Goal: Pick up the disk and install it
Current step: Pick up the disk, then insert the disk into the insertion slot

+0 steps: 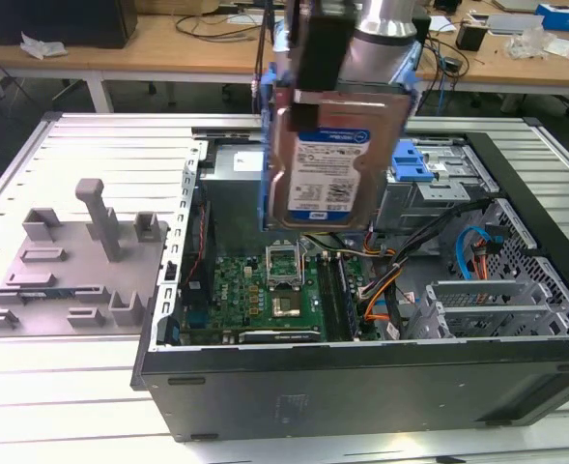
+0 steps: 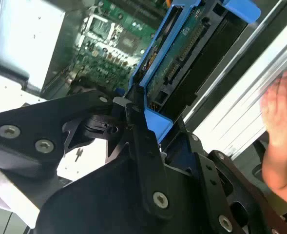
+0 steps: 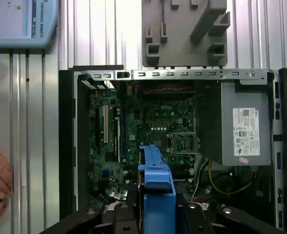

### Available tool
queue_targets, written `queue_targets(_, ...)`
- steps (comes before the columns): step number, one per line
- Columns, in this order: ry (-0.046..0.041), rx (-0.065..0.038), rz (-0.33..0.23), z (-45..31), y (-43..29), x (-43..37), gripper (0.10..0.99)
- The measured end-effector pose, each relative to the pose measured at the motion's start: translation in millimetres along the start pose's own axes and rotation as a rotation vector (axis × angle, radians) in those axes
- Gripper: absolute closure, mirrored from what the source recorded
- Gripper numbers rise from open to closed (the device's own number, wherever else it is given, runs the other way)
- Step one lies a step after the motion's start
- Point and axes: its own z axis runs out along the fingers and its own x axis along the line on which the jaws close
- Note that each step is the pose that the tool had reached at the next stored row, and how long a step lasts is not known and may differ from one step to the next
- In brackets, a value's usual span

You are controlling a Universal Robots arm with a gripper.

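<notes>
The disk (image 1: 327, 164), a silver hard drive with a blue-and-white label and blue side rails, hangs upright above the open computer case (image 1: 361, 387). My gripper (image 1: 337, 87) is shut on its upper end, the black fingers clamping the blue rails. In the second wrist view the disk (image 2: 192, 53) shows its circuit-board side and connector edge, held in my gripper (image 2: 150, 129). The first wrist view looks down the disk's blue rail (image 3: 157, 185) from my gripper (image 3: 155, 217) to the green motherboard (image 3: 153, 126) below.
A grey fixture plate (image 1: 71, 261) with upright posts lies on the exterior view's left of the case. A blue clip (image 1: 410, 159) sits on the drive cage behind the disk. A person's hand (image 2: 279, 131) rests on the ribbed table beside the case. Cables run inside the case.
</notes>
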Motion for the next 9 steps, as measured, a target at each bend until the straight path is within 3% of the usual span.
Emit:
queue_targets(1,0.0000,-0.001,0.000,-0.7,-16.7,5.2,0.718)
queue_targets(9,0.0000,-0.001,0.000,-0.8,-18.9,5.2,0.718)
